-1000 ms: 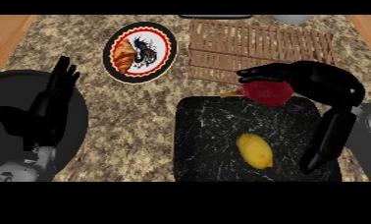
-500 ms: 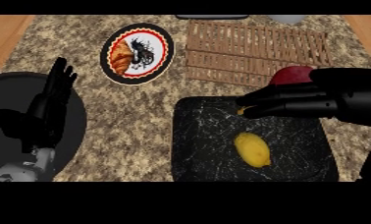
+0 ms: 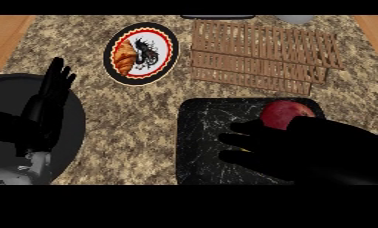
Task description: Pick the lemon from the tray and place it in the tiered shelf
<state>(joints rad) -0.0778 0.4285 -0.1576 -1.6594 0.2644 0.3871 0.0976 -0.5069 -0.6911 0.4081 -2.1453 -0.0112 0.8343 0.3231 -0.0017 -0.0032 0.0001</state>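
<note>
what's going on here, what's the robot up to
The robot's right hand is low over the dark tray, beside a red apple. The lemon does not show, probably hidden under that hand. No lemon lies on the wooden tiered shelf behind the tray. The left hand rests open at the left.

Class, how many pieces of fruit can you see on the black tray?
1: a red apple at the far right of the tray. The right hand covers its middle, so another may be hidden.
</note>
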